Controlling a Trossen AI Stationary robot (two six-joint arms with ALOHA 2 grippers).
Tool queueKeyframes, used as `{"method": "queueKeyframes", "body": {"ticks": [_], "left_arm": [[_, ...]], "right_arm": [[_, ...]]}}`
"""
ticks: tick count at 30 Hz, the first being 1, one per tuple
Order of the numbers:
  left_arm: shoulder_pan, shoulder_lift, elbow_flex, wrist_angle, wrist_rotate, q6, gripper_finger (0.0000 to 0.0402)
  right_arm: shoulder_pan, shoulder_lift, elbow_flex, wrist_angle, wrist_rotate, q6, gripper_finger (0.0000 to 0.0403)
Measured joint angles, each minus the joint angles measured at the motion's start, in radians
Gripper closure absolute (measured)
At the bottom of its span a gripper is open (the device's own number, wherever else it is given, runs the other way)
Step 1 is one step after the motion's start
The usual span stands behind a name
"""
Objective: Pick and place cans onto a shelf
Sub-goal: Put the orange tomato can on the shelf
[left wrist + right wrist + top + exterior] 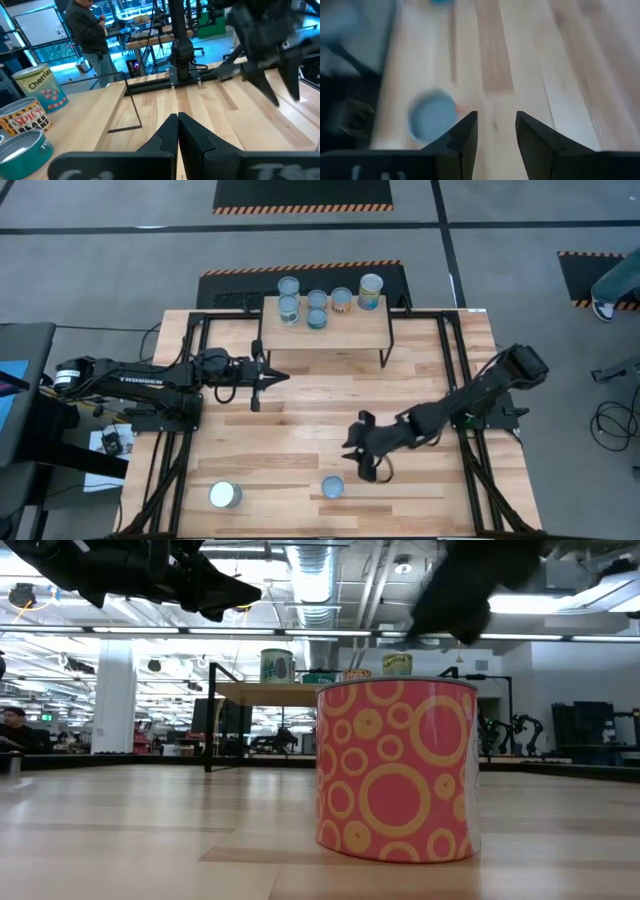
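Right gripper [366, 458] jaws spread, empty, lower centre above a small can [332, 487]. Left gripper [268, 377] jaws pressed together, left of centre below the shelf [325, 332].

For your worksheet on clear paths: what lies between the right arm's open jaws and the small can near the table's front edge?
Only bare tabletop between the right gripper and the small can, seen from above.

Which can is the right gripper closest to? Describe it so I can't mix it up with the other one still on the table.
Start at the table's front edge, the side away from the shelf. Two cans stand there; take the can nearer the middle, just beside the open right gripper. It is smaller than the white-topped can near the left corner, has a blue-grey top, and its label is pink with yellow rings.
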Motion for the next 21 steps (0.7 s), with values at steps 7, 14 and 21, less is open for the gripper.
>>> {"method": "queueKeyframes", "body": {"ticks": [7,14,21], "left_arm": [[0.000,0.000,0.001,-0.015,0.000,0.003,0.0400],[0.000,0.000,0.001,-0.036,0.001,-0.005,0.0400],[0.000,0.000,0.001,-0.056,0.002,-0.015,0.0400]], "right_arm": [[0.022,0.146,0.195,-0.117,-0.056,0.012,0.0232],[0.024,0.257,0.286,-0.182,-0.114,0.079,0.0238],[0.029,0.325,0.317,-0.203,-0.134,0.104,0.0241]]}}
